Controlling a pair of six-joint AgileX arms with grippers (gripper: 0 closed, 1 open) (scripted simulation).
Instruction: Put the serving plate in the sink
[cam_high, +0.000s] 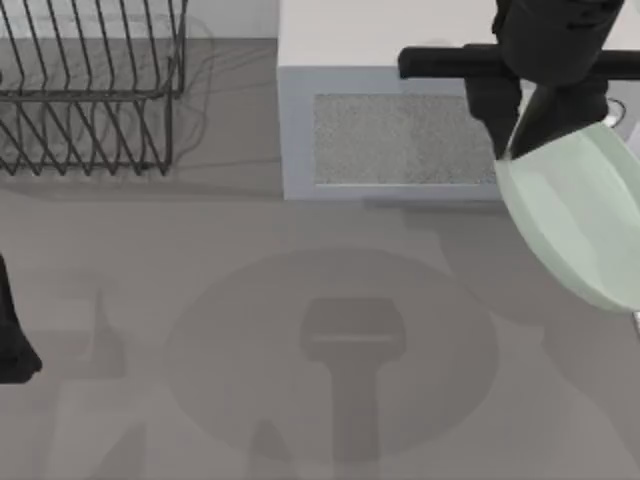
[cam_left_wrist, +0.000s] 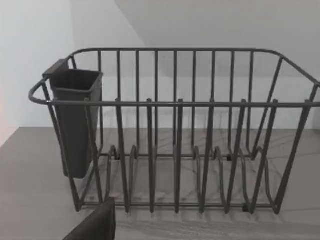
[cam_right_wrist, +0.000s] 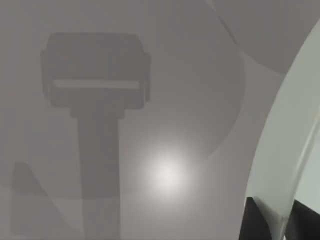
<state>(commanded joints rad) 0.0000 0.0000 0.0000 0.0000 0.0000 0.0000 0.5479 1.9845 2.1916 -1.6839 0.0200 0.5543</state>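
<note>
serving plate (cam_high: 585, 225): smooth, glossy | dish rack (cam_left_wrist: 175, 135): thin dark metal wire | cup (cam_left_wrist: 75, 120): matt dark plastic | worktop (cam_high: 150, 300): matt grey

The dish rack (cam_high: 90, 85) is standing at the bench's (cam_high: 150, 300) far left, the microwave (cam_high: 400, 130) sitting right of it, the serving plate (cam_high: 580, 215) hanging at the right edge.

The right gripper (cam_high: 515, 150) is closed on the plate (cam_high: 585, 215), raised and tilted at the table's right edge. Just beside its fingers (cam_high: 490, 120), on the left, stands the microwave (cam_high: 395, 140), blocking passage that way. Below the fingers the table (cam_high: 250, 330) lies bare, crossed by shadows alone, so the way across the middle is free. Far left of them, the wire rack (cam_high: 90, 90) with its cup (cam_left_wrist: 75, 120) fills the back left corner; the left gripper (cam_high: 15, 345) sits at the left edge, with open table between it and the rack.
</note>
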